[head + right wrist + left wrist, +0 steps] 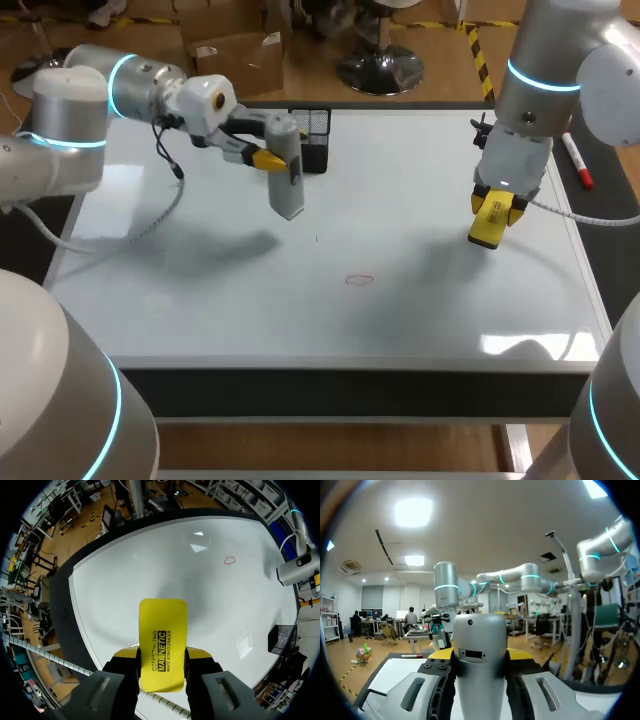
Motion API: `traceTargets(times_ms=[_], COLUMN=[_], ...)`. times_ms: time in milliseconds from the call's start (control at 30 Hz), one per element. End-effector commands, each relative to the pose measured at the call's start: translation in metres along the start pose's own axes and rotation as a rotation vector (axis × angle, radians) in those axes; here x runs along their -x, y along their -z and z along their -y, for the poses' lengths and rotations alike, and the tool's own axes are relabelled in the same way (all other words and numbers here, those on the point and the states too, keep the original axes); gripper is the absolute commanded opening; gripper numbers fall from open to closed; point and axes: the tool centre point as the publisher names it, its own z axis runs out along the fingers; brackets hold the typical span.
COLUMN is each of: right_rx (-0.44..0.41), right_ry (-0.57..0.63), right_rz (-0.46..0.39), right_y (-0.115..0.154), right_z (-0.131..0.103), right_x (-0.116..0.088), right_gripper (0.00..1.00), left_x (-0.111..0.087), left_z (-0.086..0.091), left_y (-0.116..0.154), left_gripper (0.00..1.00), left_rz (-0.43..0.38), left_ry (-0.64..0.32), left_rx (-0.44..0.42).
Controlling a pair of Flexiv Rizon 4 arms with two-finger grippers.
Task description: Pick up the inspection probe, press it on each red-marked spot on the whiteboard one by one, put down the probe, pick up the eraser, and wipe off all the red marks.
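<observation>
Now my left gripper (271,158) pinching grey probe (287,185), raised over whiteboard (200,300) near back edge. My right gripper (161,656) clamped on yellow eraser (162,625) above board's right side; red marks (360,280) near middle.

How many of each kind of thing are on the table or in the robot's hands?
whiteboard: 1
inspection probe: 1
yellow eraser: 1
red mark: 2
black mesh basket: 1
red marker pen: 1
Total: 7
</observation>
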Motion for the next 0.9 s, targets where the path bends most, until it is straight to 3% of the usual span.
traceTargets(times_ms=[33, 433, 900], right_rx=[-0.001, -0.001, -0.001], right_ry=[0.002, 0.002, 0.002], right_rz=[-0.004, -0.004, -0.004], right_y=[0.0, 0.0, 0.0], right_z=[0.001, 0.001, 0.001], right_x=[0.0, 0.0, 0.0], right_gripper=[0.0, 0.0, 0.0], left_x=[0.003, 0.014, 0.013], left_z=[0.004, 0.001, -0.004], left_y=[0.021, 0.071, 0.098], left_gripper=[0.0, 0.0, 0.0], left_rz=[-0.107, -0.095, -0.067], left_ry=[0.003, 0.022, 0.036], left_rx=[-0.008, -0.023, -0.041])
